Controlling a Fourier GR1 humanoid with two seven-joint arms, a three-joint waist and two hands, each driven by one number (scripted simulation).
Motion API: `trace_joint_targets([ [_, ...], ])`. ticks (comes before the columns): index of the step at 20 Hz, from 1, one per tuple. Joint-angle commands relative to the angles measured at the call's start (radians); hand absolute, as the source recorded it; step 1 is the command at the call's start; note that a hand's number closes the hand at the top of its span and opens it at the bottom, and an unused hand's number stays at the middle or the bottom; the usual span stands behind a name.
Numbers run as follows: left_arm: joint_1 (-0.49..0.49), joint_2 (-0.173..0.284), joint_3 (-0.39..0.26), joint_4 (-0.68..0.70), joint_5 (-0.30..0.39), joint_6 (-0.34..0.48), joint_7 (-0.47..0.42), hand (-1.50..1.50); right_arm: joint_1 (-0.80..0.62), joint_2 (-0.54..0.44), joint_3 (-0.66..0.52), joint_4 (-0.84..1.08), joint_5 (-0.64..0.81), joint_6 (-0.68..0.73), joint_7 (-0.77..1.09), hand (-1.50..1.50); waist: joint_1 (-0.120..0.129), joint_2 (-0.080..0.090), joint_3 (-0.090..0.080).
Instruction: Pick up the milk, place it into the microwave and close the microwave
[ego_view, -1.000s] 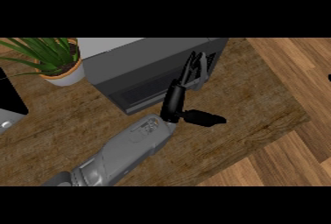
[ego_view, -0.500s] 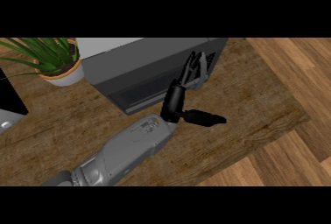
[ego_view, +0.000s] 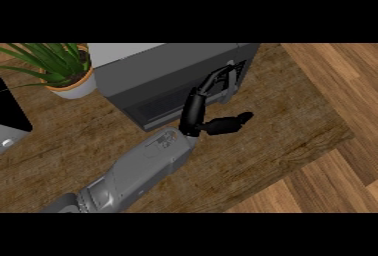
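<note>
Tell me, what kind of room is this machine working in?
Most likely a kitchen: a grey microwave sits on a wooden counter, with a potted plant beside it and wood flooring beyond the edge.

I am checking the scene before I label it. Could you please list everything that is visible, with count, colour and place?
microwave: one, dark grey, at the back of the counter, its door looks shut.
potted plant: one, green leaves in a pale pot, upper left, beside the microwave.
dark object: one, black, at the left edge, cut off; cannot tell what it is.
counter: one, brown wood.
floor: lighter wood planks, at the right.
milk: none visible.
hand: one, black, on a grey forearm, fingers bent against the microwave front, thumb out to the right.
</note>
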Motion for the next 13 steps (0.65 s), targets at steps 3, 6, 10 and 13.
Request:
trace_joint_targets([
  [3,-0.071,0.015,-0.041,0.175,-0.035,0.045,0.102,-1.50,-0.004,-0.014,-0.001,-0.006,-0.020,0.000,0.015,-1.50,0.009,0.000,0.012],
  [6,-0.083,0.058,-0.056,0.220,-0.063,0.095,0.119,-1.50,0.002,-0.012,-0.004,-0.003,-0.025,-0.012,0.021,-1.50,0.038,-0.007,0.015],
  [10,-0.107,0.061,-0.055,0.245,-0.054,0.102,0.161,-1.50,0.011,-0.024,-0.020,-0.002,-0.028,-0.020,0.025,-1.50,0.057,-0.012,0.014],
  [13,-0.124,0.047,-0.063,0.256,-0.055,0.112,0.177,-1.50,0.015,-0.033,-0.025,-0.007,-0.033,-0.015,0.028,-1.50,0.057,-0.011,0.015],
])
